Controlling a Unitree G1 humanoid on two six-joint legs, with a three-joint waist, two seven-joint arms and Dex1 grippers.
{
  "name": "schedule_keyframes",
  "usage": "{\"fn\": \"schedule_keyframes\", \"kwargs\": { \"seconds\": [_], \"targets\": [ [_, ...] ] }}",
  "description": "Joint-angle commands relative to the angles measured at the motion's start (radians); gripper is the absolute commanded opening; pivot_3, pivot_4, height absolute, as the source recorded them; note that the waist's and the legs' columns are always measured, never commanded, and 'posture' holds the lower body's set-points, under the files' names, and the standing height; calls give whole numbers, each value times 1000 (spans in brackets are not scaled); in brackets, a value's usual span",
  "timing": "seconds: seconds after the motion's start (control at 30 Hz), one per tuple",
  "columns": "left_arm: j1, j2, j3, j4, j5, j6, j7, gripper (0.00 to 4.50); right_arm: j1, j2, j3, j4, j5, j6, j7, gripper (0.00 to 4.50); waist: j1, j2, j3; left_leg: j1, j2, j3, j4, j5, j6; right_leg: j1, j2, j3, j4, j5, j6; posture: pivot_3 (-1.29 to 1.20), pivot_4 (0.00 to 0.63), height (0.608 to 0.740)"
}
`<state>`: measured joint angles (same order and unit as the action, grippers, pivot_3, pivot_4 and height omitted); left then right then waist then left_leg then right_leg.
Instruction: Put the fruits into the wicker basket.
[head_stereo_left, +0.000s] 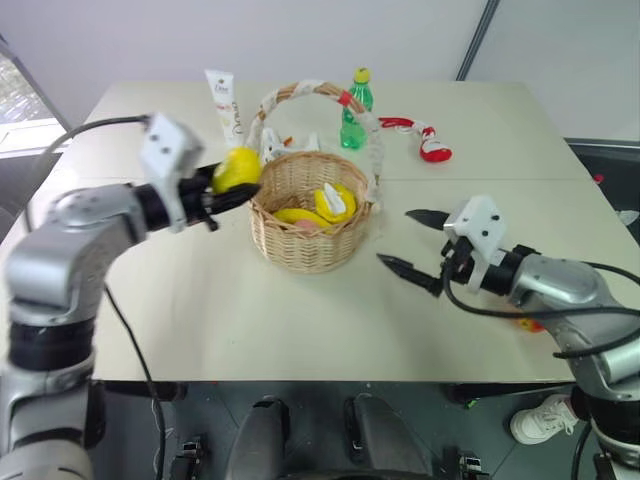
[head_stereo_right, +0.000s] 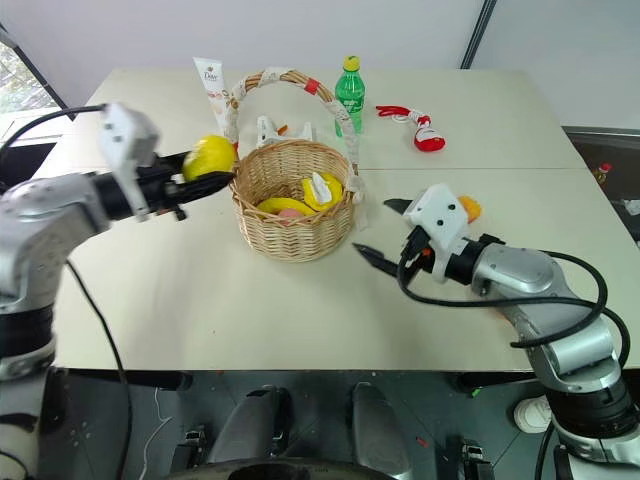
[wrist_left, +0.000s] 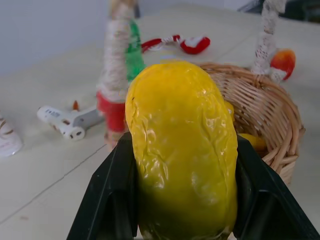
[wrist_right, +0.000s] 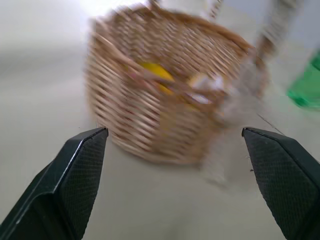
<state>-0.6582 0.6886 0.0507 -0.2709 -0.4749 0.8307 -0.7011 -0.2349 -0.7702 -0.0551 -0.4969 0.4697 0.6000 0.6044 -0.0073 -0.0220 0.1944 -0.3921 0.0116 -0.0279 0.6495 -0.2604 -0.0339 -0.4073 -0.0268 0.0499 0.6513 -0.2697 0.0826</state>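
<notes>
My left gripper is shut on a bumpy yellow lemon-like fruit and holds it in the air just left of the wicker basket's rim. In the left wrist view the fruit sits between the two black fingers, with the basket behind it. Yellow fruit lies inside the basket. A red-orange mango-like fruit rests on the table behind my right arm. My right gripper stands open and empty, right of the basket and pointing at it.
A green bottle with a yellow cap, a white tube and a red-and-white curved object stand behind the basket. A small white tool lies by the handle's foot. The table's front edge is close to me.
</notes>
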Motion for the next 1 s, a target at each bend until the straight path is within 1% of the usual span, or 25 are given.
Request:
{"fn": "schedule_keyframes", "kwargs": {
  "seconds": [0.03,0.07,0.13,0.23,0.27,0.4,0.53,0.67,0.77,0.93,1.0],
  "targets": [
    [-81,-63,-109,68,81,6,65,1642,-5,16,-46,59,-58,-32,-45,4500,-8,0,0,-1,0,0,0,0,1,-1,0,0,-1,0,1,0,150,740],
    [-93,-84,-126,90,91,-1,70,1642,-6,32,-61,73,-57,-26,-61,4500,-13,0,0,0,0,1,0,-1,2,-1,0,1,0,0,1,0,150,740],
    [-116,-117,-158,141,120,-25,76,2693,-8,60,-90,99,-65,-14,-104,4500,-18,0,0,-1,2,1,-1,-2,4,-4,2,3,0,0,1,0,150,740],
    [-140,-140,-184,184,149,-49,71,4107,-16,97,-130,128,-74,17,-167,4500,-17,1,0,-2,3,0,-2,-2,4,-7,3,3,2,0,1,0,150,740],
    [-147,-145,-191,189,155,-60,65,4404,-24,114,-150,146,-79,32,-201,4500,-14,1,0,-3,3,0,-2,-2,4,-7,3,3,2,0,0,0,150,740],
    [-142,-160,-146,153,95,-84,4,4404,-90,200,-213,268,-102,72,-339,4500,-10,1,0,-2,2,1,0,-2,4,-6,1,3,3,0,1,0,150,740],
    [-105,-153,-141,94,67,-124,-54,4404,-160,261,-242,388,-122,79,-424,4500,-11,1,0,-2,2,2,0,-2,4,-5,1,3,3,0,1,0,150,740],
    [-53,-155,-123,-13,-1,-130,-105,4404,-231,300,-248,514,-132,73,-457,4500,-14,2,0,-2,3,2,-1,-2,4,-6,1,3,3,0,1,0,150,740],
    [-25,-149,-110,-65,-35,-108,-113,4404,-266,311,-243,607,-152,68,-475,4500,-13,2,0,-2,3,2,-1,-2,4,-6,1,3,3,0,1,0,150,740],
    [2,-140,-97,-110,-70,-84,-100,4404,-287,328,-238,678,-148,62,-457,4500,-12,2,0,-2,2,2,-1,-2,4,-5,1,3,3,0,1,0,150,740],
    [11,-136,-94,-126,-81,-77,-98,4500,-293,336,-241,699,-149,51,-462,3954,-14,2,0,-2,2,2,-1,-2,4,-5,1,3,3,0,1,0,150,740]
  ]
}}
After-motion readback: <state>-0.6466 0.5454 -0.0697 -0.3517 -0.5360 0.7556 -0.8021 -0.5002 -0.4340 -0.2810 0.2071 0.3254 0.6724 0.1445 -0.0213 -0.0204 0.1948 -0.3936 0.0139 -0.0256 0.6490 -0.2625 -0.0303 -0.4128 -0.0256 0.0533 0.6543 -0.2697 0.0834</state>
